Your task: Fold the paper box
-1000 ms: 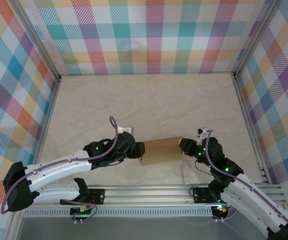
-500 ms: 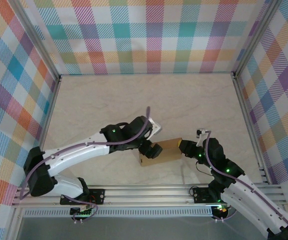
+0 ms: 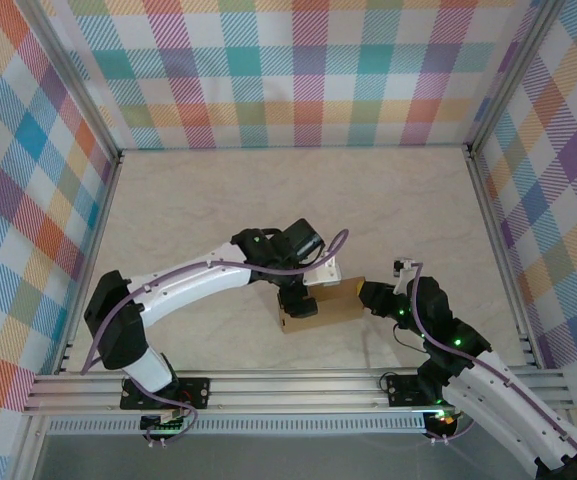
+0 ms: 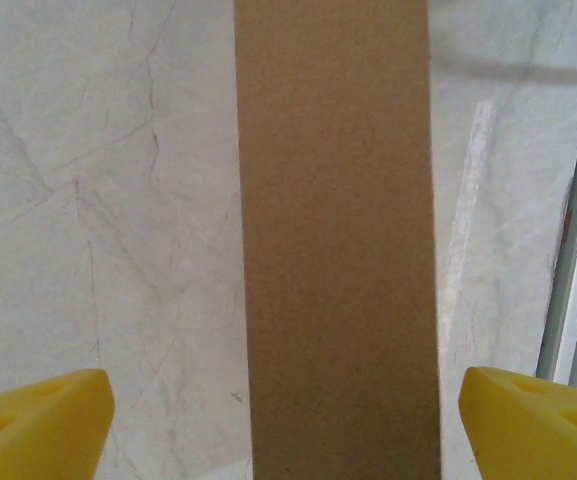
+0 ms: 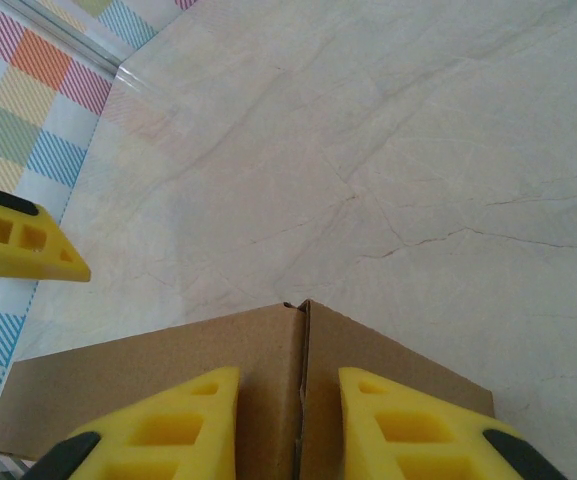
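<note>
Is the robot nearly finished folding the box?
Looks close. The box already looks folded into a brown block held above the table. Right now the right fingers pinch one end, and the left fingers hover wide open over it. What's left is probably a last press or tuck, but I can't tell.

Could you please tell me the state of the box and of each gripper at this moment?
paper box: folded into a block, held above the table
left gripper: open, above the paper box, fingers clear of its sides
right gripper: shut on one end of the paper box
</note>
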### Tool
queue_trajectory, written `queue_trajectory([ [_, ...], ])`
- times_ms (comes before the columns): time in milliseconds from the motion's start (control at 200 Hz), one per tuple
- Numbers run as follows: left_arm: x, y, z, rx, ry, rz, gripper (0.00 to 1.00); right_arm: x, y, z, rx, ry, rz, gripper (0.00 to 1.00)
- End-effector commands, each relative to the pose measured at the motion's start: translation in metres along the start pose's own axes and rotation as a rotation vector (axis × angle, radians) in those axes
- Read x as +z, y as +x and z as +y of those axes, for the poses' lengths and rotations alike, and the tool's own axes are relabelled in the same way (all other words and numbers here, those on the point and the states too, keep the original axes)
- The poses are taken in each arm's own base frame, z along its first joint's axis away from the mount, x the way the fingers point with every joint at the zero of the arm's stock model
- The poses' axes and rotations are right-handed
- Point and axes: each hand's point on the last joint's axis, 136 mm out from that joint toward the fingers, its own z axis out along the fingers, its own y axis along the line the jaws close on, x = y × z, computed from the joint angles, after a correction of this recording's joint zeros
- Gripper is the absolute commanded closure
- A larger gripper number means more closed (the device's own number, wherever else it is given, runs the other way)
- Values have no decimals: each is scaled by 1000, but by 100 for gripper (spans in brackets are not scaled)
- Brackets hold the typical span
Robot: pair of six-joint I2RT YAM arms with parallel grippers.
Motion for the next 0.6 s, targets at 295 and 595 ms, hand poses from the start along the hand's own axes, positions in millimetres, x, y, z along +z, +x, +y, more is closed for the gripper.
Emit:
queue_trajectory([
  [295, 7, -1, -10, 67, 125, 71, 50, -1, 37, -33, -37, 139, 162, 70],
  [595, 4, 0, -5, 73, 87, 74, 68, -7, 19, -26, -70, 147, 107, 47],
])
